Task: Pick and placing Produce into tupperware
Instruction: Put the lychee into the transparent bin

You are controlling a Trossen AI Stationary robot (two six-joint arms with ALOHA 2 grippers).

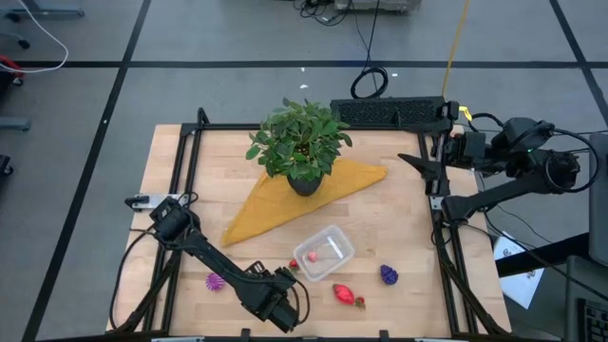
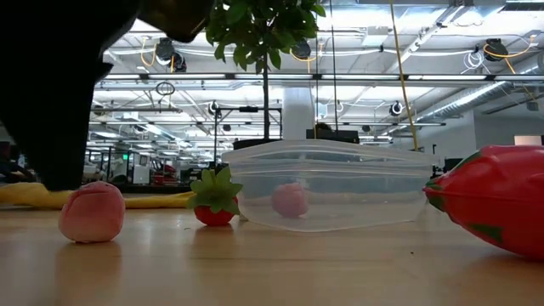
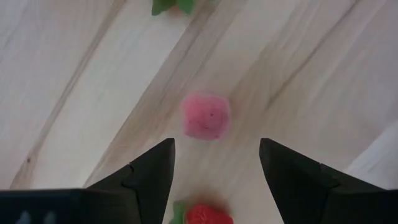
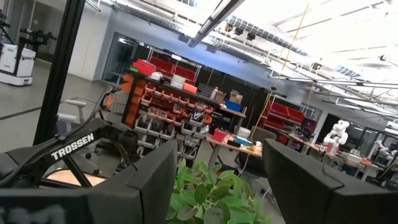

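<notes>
The clear tupperware (image 1: 324, 252) (image 2: 331, 195) stands on the table near its near edge, with one pink piece (image 2: 291, 201) inside. My left gripper (image 1: 282, 302) (image 3: 217, 146) is open and hangs above the table just left of it. A pink round piece (image 3: 205, 116) (image 2: 92, 212) lies on the wood below its spread fingers, untouched. A small red strawberry (image 1: 293, 265) (image 2: 214, 202) rests beside the container's wall. A larger red piece (image 1: 347, 294) (image 2: 493, 200) and two purple pieces (image 1: 388, 275) (image 1: 215, 280) lie nearby. My right gripper (image 1: 418, 161) (image 4: 217, 180) waits open at the table's right edge.
A leafy potted plant (image 1: 302, 142) stands on a yellow cloth (image 1: 285, 204) at the table's middle, far side. A black frame (image 1: 190, 161) runs along the table's edges. Bare wood lies between the cloth and the container.
</notes>
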